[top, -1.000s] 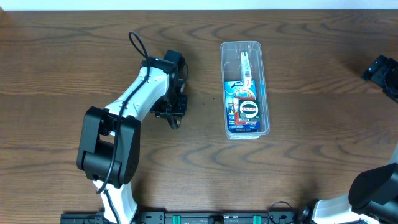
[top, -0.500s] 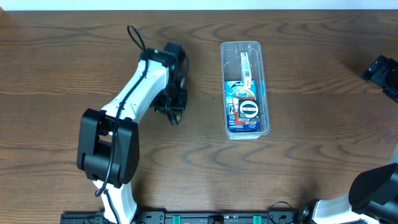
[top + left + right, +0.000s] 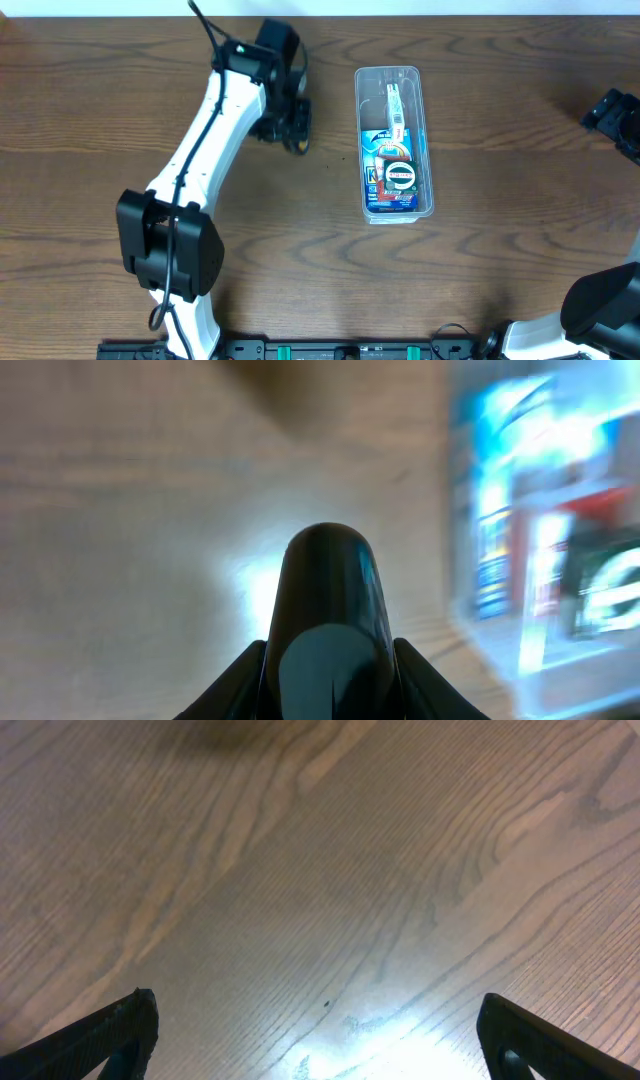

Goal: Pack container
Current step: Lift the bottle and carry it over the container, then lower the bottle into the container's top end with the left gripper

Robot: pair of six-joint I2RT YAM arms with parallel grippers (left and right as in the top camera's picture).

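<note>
The container (image 3: 393, 82) is a clear long tub standing right of the table's middle. It holds a blue packet (image 3: 380, 160), a white stick (image 3: 395, 108) and a round black and green item (image 3: 400, 176). It shows as a blur at the right of the left wrist view (image 3: 540, 530). My left gripper (image 3: 292, 128) is left of the container's far half and apart from it. It is shut (image 3: 330, 660) on a black rounded object (image 3: 330, 585). My right gripper (image 3: 612, 112) is at the far right edge, open and empty (image 3: 320, 1030).
Brown wooden table (image 3: 480, 270) all round. The left arm (image 3: 210, 130) stretches from the front left towards the far middle. The right arm's base (image 3: 600, 310) is at the front right corner.
My left gripper has moved away from me towards the far edge and a little right, carrying the black object. The container and the right arm have not moved.
</note>
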